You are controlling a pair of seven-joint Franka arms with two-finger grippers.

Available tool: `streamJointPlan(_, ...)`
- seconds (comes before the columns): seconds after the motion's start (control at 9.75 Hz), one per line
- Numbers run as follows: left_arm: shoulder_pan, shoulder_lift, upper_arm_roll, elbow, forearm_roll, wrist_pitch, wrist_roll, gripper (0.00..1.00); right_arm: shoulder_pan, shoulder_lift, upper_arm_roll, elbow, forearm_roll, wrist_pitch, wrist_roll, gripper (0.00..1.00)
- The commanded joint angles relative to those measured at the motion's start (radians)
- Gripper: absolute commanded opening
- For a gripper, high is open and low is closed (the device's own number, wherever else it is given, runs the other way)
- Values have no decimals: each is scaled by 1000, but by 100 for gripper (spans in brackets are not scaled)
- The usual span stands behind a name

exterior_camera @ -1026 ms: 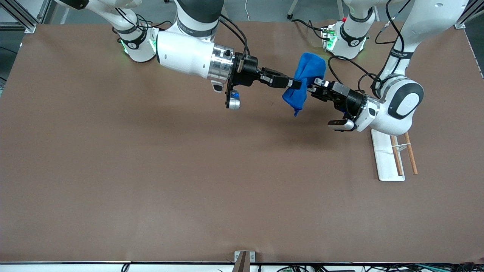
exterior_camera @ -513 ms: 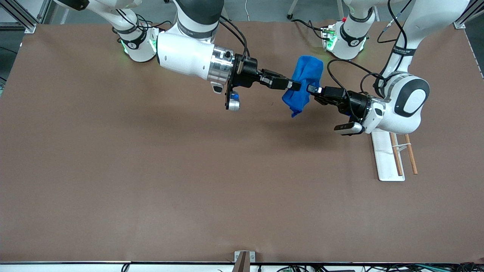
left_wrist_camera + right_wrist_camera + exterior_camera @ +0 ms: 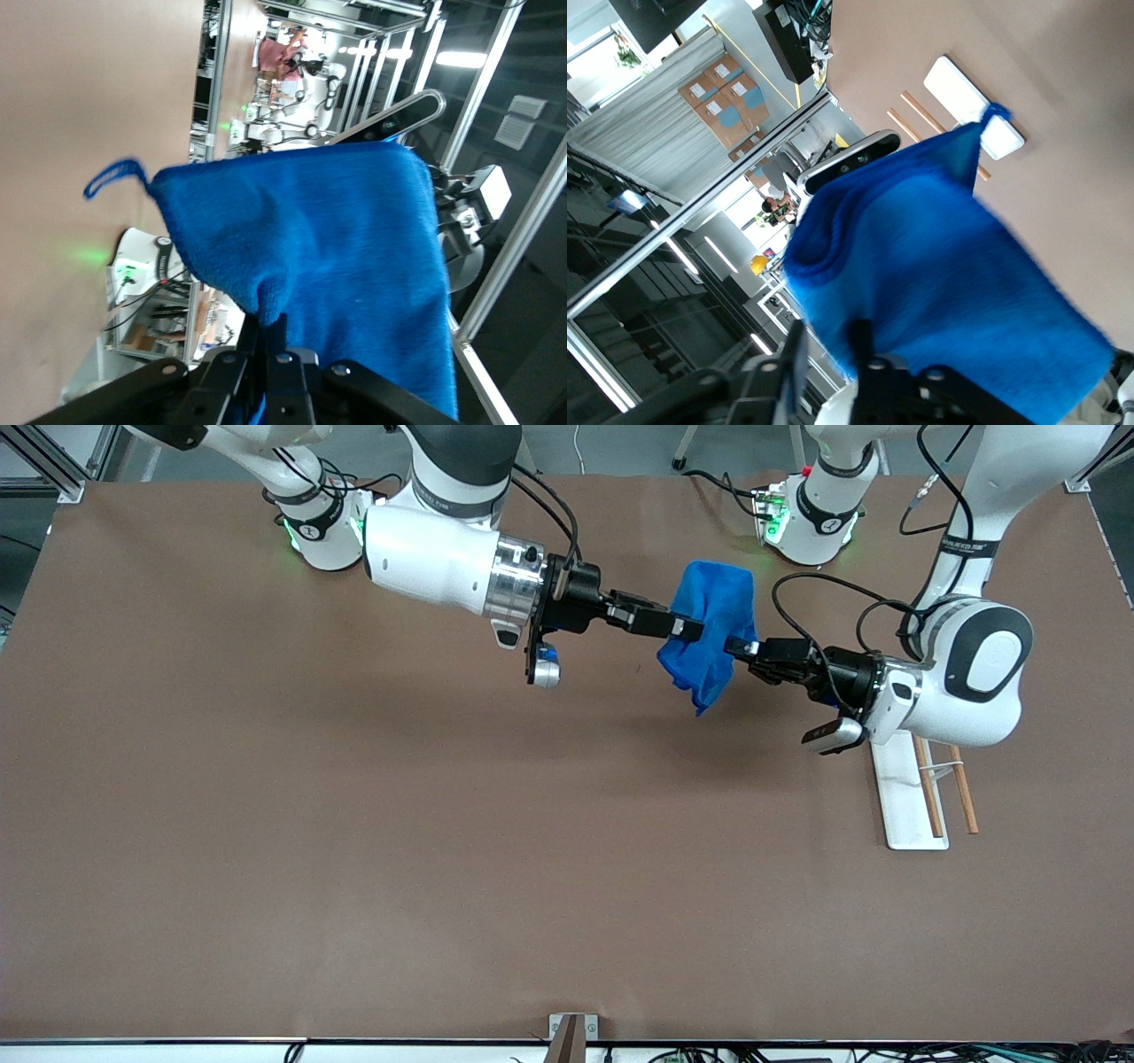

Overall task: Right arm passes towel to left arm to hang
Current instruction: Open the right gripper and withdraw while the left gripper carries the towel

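The blue towel hangs in the air between both grippers, over the table near the robots' bases. My left gripper is shut on a pinch of its edge; in the left wrist view the fingers sit tight together on the towel, and its loop tag sticks out from a corner. My right gripper is at the towel's other edge. In the right wrist view its fingers stand apart, with background showing between them and the towel just past them.
A white base plate with two wooden rods lies under the left arm's wrist, toward the left arm's end of the table. It also shows in the right wrist view. The brown table is otherwise bare.
My left arm's wrist has swung toward its end of the table and its gripper has closed on the towel's edge. The towel's hanging tip has shifted slightly. The right arm has barely moved.
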Motion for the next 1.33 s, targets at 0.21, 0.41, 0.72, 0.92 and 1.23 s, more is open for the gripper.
streamJointPlan(0.21,37,53,0,121,227,66,11,0,-112,-136,-229,-29,-346,-576,-5,100)
streamJointPlan(0.41,86,53,0,188,372,102,11,0,-108,-231,-401,-23,-569,-804,0,100)
streamJointPlan(0.72,91,73,0,291,653,177,-27,0,-102,-299,-576,-29,-977,-894,-11,100)
streamJointPlan(0.92,85,67,0,307,817,289,-113,0,-37,-340,-766,-29,-1019,-916,-173,100)
streamJointPlan(1.23,15,55,152,316,937,363,-168,0,-50,-440,-925,-27,-1015,-1048,-440,100)
